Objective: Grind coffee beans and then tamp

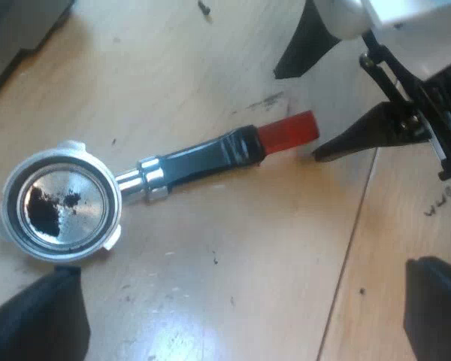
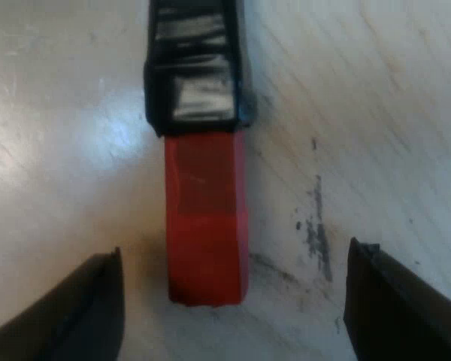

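One metal holder (image 1: pixel 154 174) lies flat on the wooden table (image 1: pixel 240 301), loose. Its round basket faces up with one dark patch of coffee grounds (image 1: pixel 49 212) inside. Its single dark handle ends in one red tip (image 1: pixel 288 131). The right gripper (image 2: pixel 234 252) has its two fingers spread wide on either side of that red tip (image 2: pixel 207 218), touching neither side. The left gripper (image 1: pixel 240 267) hangs above the holder, its two fingers also wide apart and holding nothing.

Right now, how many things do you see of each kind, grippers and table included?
Metal holder: 1
Grippers, left gripper and right gripper: 2
Table: 1
Grey machine: 1
Total: 5
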